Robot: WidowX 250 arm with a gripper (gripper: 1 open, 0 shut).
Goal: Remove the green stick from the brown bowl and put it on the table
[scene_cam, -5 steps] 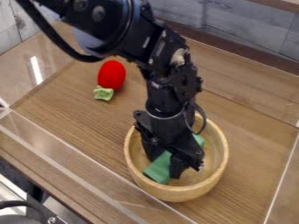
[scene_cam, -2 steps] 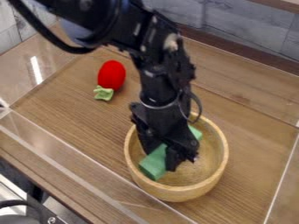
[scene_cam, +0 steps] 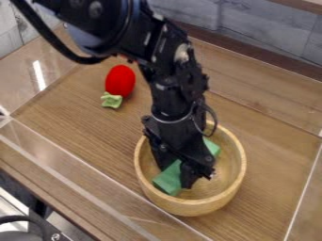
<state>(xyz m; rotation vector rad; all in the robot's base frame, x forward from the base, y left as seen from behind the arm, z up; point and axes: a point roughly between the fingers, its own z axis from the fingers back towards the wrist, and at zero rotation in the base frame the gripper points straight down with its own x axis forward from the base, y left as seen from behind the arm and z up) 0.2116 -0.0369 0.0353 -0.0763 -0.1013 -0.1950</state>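
1. The black gripper [scene_cam: 184, 170] is reaching straight down into the large round light-brown wooden bowl [scene_cam: 189, 201].
2. Its fingers are pinching the flat mint-green stick [scene_cam: 174, 179], which is lying tilted inside the bowl.

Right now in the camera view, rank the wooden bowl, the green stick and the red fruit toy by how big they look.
1. The wooden bowl, clearly largest.
2 and 3. The red fruit toy and the green stick look close in size. The gripper covers part of the stick, and the stick sits nearer the camera, so I won't rank them.
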